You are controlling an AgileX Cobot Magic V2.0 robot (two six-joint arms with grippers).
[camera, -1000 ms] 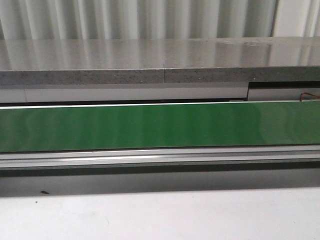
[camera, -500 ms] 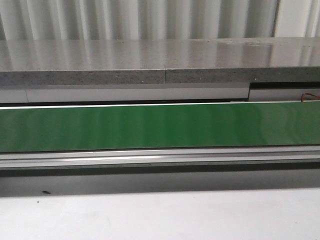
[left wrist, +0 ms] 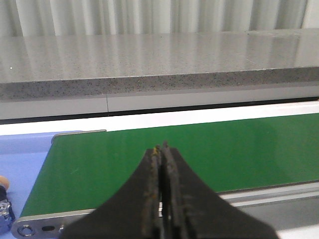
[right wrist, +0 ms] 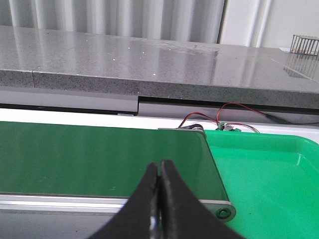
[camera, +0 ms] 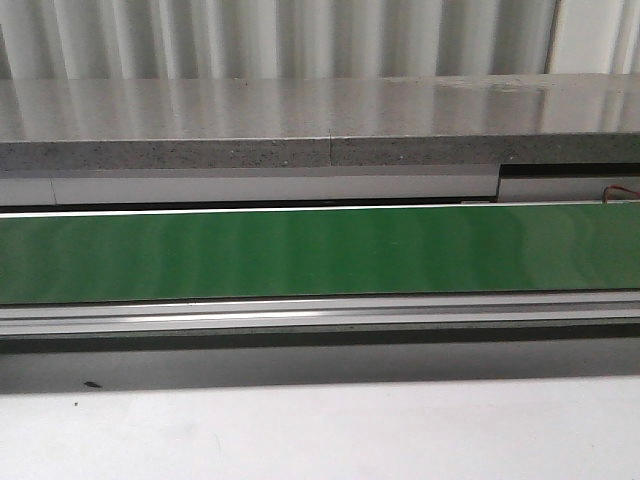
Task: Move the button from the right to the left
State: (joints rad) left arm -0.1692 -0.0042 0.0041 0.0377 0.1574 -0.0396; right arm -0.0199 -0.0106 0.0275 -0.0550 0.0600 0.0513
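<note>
No button shows clearly in any view. In the left wrist view a small thing (left wrist: 3, 199) with a tan round top and a grey base is cut off at the frame's edge, on the blue surface (left wrist: 25, 159); I cannot tell what it is. My left gripper (left wrist: 162, 148) is shut and empty, hanging above the left end of the green conveyor belt (left wrist: 224, 149). My right gripper (right wrist: 160, 163) is shut and empty above the belt's right end (right wrist: 75, 154). Neither gripper shows in the front view.
The belt (camera: 320, 250) runs across the front view, with a metal rail (camera: 320, 315) in front and a grey stone ledge (camera: 320, 120) behind. A green tray (right wrist: 269, 184) lies past the belt's right end, with red wires (right wrist: 224, 117) behind it.
</note>
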